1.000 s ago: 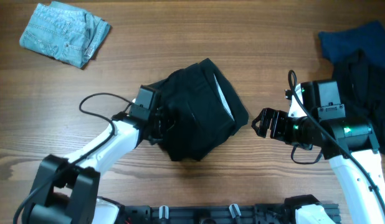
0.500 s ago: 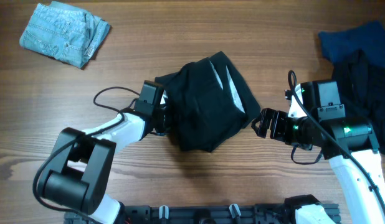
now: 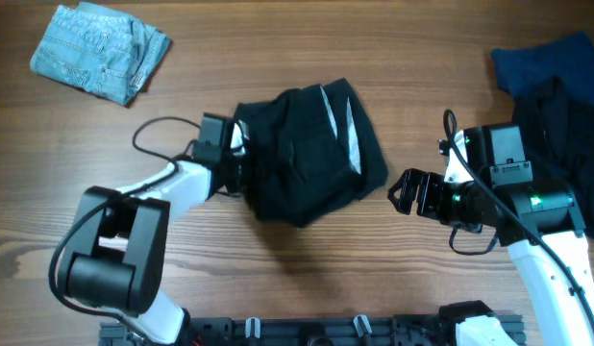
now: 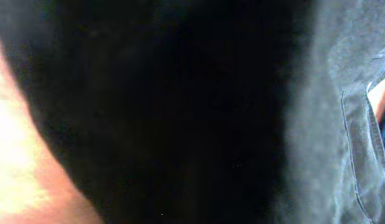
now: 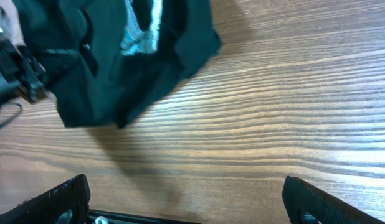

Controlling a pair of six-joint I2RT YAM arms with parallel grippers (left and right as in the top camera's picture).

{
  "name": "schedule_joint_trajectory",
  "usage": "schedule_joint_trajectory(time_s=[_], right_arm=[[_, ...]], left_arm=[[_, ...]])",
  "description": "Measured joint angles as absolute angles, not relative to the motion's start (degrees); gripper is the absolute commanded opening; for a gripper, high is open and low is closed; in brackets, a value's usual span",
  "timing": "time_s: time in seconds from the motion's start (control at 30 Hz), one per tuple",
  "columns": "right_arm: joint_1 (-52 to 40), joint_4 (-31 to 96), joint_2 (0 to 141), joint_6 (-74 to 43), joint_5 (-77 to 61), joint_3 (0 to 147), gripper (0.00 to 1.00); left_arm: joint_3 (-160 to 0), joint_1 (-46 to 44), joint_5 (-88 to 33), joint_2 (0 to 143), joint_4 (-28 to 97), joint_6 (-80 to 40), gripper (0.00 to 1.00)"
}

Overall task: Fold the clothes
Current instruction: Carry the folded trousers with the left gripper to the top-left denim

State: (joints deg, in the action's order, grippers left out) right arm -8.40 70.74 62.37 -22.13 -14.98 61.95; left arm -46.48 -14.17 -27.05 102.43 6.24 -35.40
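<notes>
Garment, black [image 3: 307,154]: bunched heap at the centre of the table [image 3: 278,288], with pale lining showing toward its 1 o'clock edge.

Left gripper [image 3: 241,167]: buried in the heap's 9 o'clock edge. Its jaws are closed on the garment's edge, and its wrist view shows only dark fabric and a stitched seam [image 4: 357,155].

Right gripper [image 3: 401,190]: jaws spread wide and empty, just beside the heap's 3 o'clock corner, not touching.

Denim piece [image 3: 100,53]: folded, at the table's 10 o'clock. Dark pile [image 3: 556,86]: at 2 o'clock, untouched.

Handling note, as a judgement: the heap needs flattening before any fold. The right gripper should pinch one hem layer at the 3 o'clock corner. Both arms then draw apart, low over the wood, so that no slack doubles under.
</notes>
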Motion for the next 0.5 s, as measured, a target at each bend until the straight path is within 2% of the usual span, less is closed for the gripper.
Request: schedule_joint_trajectory(time_s=[0.23, 0.5], right_arm=[[-8.4, 71.0, 62.37, -21.54, -14.98, 61.95, 1.0], [-8.4, 71.18, 62.37, -20.62, -14.98, 61.95, 1.0]], left_arm=[[-57.87, -11.75, -18.96, 103.24, 13.13, -27.44, 0.04], [-66.96, -8.36, -9.5, 103.24, 13.91, -21.78, 0.04]])
